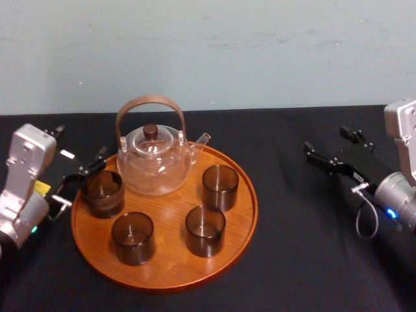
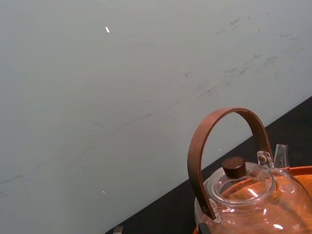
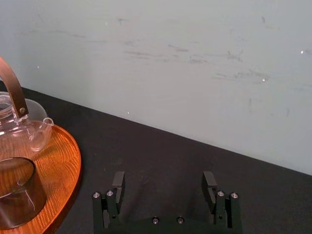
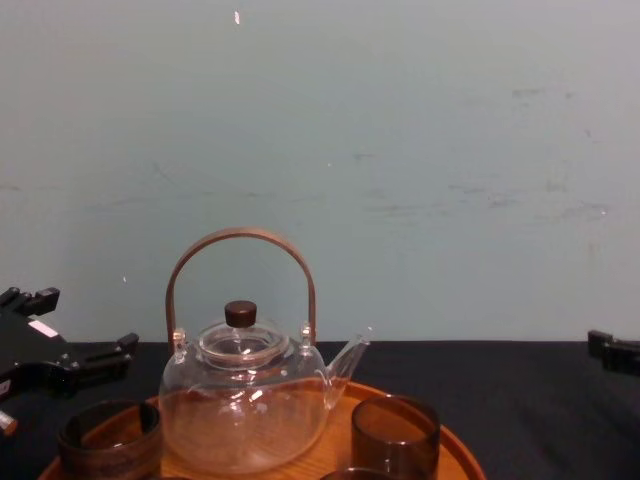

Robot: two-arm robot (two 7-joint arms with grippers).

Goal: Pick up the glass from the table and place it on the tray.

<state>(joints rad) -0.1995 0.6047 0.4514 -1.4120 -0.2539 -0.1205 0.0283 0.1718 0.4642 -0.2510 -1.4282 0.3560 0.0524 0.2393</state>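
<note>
Four smoky dark glasses stand upright on the round wooden tray (image 1: 166,268), sharing it with a clear glass teapot (image 1: 155,162) that has a bent wooden handle and a dark knob on its lid. The teapot sits at the tray's rear, a little left of centre.

The glass (image 1: 103,193) nearest the working arm stands on the tray just inside its left rim, in front of and to the left of the teapot. A second glass (image 1: 132,238) is toward the tray's front left, a third glass (image 1: 205,231) is toward its front right, and a fourth glass (image 1: 220,187) is on the right side beside the teapot's spout. All four stand apart from one another.

The left gripper (image 1: 79,144) hangs over the black table (image 1: 312,253) just outside the tray's left rear rim, with its fingers spread wide and nothing between them. From the chest camera it sits higher than the left-rim glass and clear of it, and its inner finger (image 4: 122,346) points toward the teapot.

The right gripper (image 3: 164,181) hovers over bare table toward the right edge, well apart from the tray. Its two fingers are also wide apart and empty.

A pale, scuffed wall (image 4: 420,150) rises behind the table's rear edge.
</note>
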